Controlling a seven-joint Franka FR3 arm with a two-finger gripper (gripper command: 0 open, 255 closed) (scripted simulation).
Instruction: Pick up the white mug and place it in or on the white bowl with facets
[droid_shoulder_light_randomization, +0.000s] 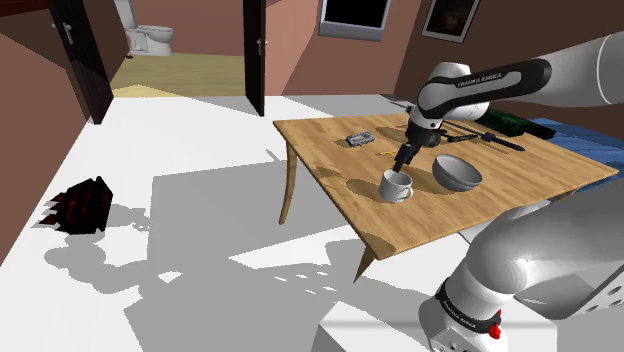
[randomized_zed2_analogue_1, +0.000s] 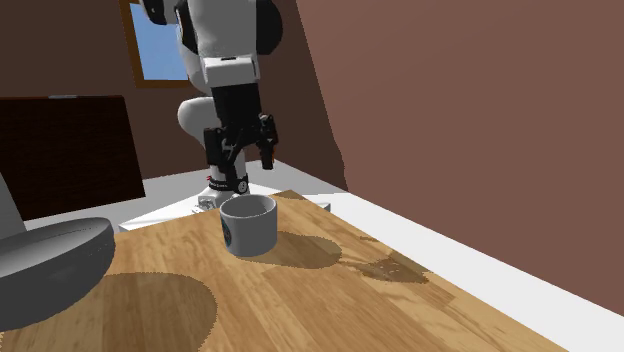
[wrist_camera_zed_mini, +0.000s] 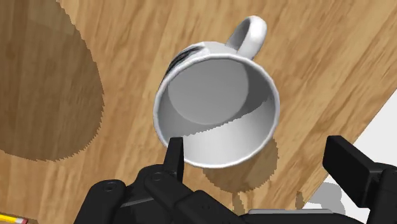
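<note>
A white mug (droid_shoulder_light_randomization: 396, 185) with a dark mark on its side stands upright on the wooden table (droid_shoulder_light_randomization: 330, 150). Just beside it, toward the shoulder view's right, is the grey-white bowl (droid_shoulder_light_randomization: 457, 172). My gripper (droid_shoulder_light_randomization: 405, 156) hangs open a little above the mug, touching nothing. In the wrist view the mug (wrist_camera_zed_mini: 216, 108) lies ahead of the gripper (wrist_camera_zed_mini: 261, 159), its handle pointing away; one finger is over the rim and the other is beyond the mug's side. The second exterior view has the mug (randomized_zed2_analogue_1: 248, 224) in front of the gripper (randomized_zed2_analogue_1: 246, 158) and the bowl (randomized_zed2_analogue_1: 45, 265) at its left.
A small grey object (droid_shoulder_light_randomization: 359, 138), a pencil (droid_shoulder_light_randomization: 386, 152) and dark tools (droid_shoulder_light_randomization: 500, 125) lie farther back on the table. The table edge runs close to the mug. A dark red object (droid_shoulder_light_randomization: 80, 205) lies on the white floor. An open doorway (droid_shoulder_light_randomization: 185, 50) is behind.
</note>
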